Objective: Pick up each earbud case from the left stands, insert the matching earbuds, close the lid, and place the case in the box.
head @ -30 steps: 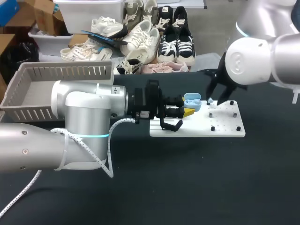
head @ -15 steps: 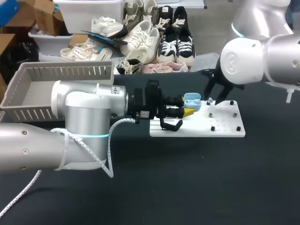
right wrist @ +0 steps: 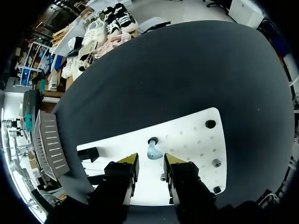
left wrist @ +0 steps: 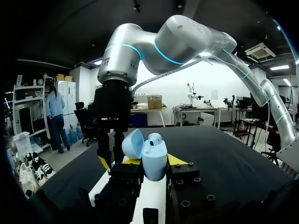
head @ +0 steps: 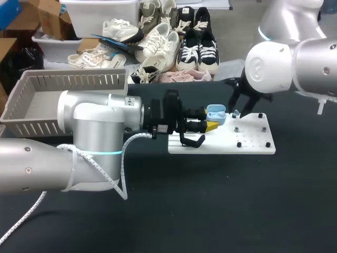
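A wide table with a plain matte black top lies under soft, even light.

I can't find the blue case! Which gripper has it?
The left gripper holds the open earbud case; the right gripper hangs open, empty, above an earbud.

Robotics lab, silver left arm and right arm over a black table, white pegged fixture board
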`<action>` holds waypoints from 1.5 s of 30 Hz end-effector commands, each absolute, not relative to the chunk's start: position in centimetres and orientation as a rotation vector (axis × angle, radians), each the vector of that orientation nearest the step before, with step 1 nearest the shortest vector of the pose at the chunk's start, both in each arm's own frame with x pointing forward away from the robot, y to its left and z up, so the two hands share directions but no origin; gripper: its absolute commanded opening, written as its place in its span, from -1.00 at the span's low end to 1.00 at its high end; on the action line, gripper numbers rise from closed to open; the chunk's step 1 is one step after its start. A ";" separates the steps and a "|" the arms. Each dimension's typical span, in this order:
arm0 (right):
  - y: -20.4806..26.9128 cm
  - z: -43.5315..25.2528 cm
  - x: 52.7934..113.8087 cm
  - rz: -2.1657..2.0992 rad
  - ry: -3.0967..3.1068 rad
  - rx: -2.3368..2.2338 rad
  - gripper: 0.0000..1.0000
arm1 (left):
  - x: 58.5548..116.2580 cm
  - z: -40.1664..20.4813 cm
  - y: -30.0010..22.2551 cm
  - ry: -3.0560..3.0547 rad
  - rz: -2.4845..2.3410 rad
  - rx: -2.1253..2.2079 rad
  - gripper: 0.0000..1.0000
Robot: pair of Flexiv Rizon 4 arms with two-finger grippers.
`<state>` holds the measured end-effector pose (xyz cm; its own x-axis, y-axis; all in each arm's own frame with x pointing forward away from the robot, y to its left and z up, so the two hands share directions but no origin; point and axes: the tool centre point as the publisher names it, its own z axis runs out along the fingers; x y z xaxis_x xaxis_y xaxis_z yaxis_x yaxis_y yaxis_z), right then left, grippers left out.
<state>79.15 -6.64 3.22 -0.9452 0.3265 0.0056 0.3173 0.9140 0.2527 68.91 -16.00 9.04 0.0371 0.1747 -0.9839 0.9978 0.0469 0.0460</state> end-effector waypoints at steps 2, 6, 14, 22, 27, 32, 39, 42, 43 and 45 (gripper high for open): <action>-6.7 3.0 79.4 0.397 3.044 0.519 -0.34 | 68.8 9.0 -16.0 1.327 -1.049 1.313 -1.00; -6.7 2.8 79.4 0.396 3.047 0.522 -0.34 | 68.8 9.0 -16.0 1.327 -1.049 1.313 -1.00; -6.8 2.8 79.5 0.398 3.047 0.528 -0.41 | 68.8 9.0 -16.0 1.327 -1.049 1.313 -1.00; -6.8 2.5 79.6 0.391 3.054 0.535 -0.45 | 68.8 9.0 -16.0 1.327 -1.049 1.313 -1.00; -6.8 2.3 79.7 0.392 3.057 0.539 -0.51 | 68.8 9.0 -16.0 1.327 -1.049 1.313 -1.00; -6.7 2.2 79.8 0.395 3.058 0.546 -0.75 | 68.8 9.0 -16.0 1.327 -1.049 1.313 -1.00; -6.6 2.3 79.8 0.388 3.062 0.546 -1.00 | 68.8 9.0 -16.0 1.327 -1.049 1.313 -1.00; -6.7 2.7 79.6 0.384 3.055 0.549 -1.00 | 68.8 9.0 -16.0 1.327 -1.049 1.313 -1.00; -6.7 2.9 79.5 0.385 3.052 0.551 -1.00 | 68.8 9.0 -16.0 1.327 -1.049 1.313 -1.00; -6.9 3.2 79.3 0.385 3.043 0.555 -1.00 | 68.8 9.0 -16.0 1.327 -1.049 1.313 -1.00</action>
